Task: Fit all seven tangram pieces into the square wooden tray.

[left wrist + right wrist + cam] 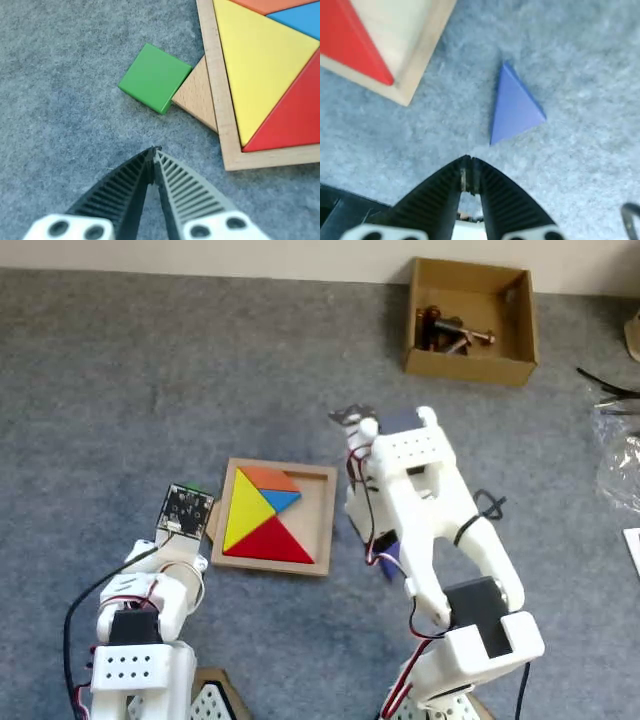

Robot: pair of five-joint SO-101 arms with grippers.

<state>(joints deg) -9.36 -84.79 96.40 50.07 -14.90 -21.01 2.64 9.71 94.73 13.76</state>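
Note:
The square wooden tray point(318, 522) lies on the grey carpet between the two arms. In it sit a yellow triangle point(260, 65), a red triangle point(295, 120), a blue piece point(300, 17) and an orange piece point(265, 4); the tray's right part is bare wood. A green square point(155, 77) and a plain wood triangle point(197, 95) lie on the carpet against the tray frame point(220, 115). My left gripper point(152, 150) is shut and empty, just short of them. A blue-violet triangle point(515, 107) lies beside the tray corner point(425, 55); my right gripper point(469, 159) is shut, close to it.
A cardboard box point(470, 320) holding metal parts stands at the far back right. A clear plastic bag point(620, 470) and black cables lie at the right edge. Open carpet stretches to the left and behind the tray.

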